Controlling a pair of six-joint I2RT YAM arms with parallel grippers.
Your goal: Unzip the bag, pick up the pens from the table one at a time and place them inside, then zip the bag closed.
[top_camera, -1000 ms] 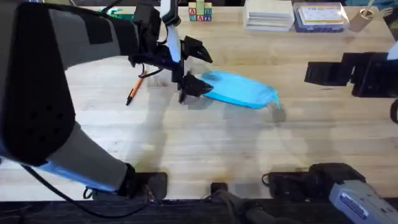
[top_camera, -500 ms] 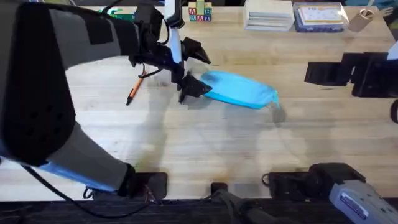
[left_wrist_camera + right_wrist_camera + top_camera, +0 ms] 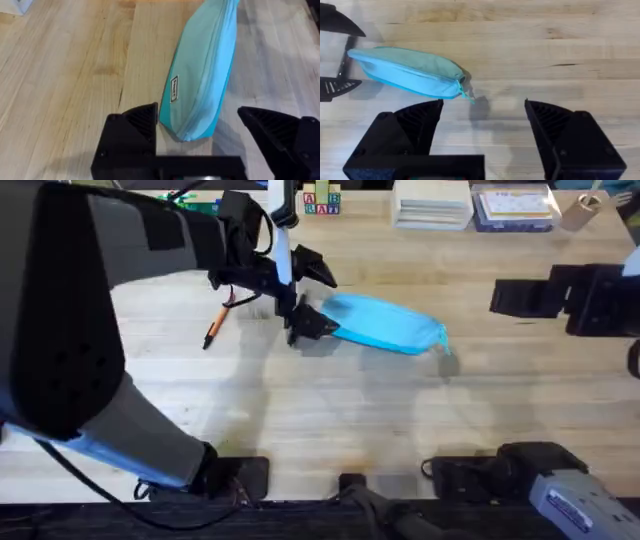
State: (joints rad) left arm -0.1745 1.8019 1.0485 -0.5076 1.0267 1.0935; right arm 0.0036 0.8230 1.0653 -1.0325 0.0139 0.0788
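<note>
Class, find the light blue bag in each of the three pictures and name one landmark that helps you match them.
Overhead: the bag lies mid-table.
Left wrist: bag runs lengthwise, near end between the open jaws.
Right wrist: bag left of centre.
Shared landmark: the left gripper straddling the bag's end.

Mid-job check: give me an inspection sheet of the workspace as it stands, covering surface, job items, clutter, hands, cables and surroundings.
Surface: wooden table, plank grain, no spills seen.
Job's things: light blue bag lies on the table, zipper shut as far as can be told, pull at its right end. Orange pen lies on the table left of the bag; a second pen is not made out.
Clutter: letter blocks, stacked white pads and a clear box along the far edge.
Hands: left hand open, straddling the bag's left end; right hand open, high above the table, well right of the zipper pull.
Cables: a wire runs along the left arm by the pen.
Surroundings: nothing seen.
</note>
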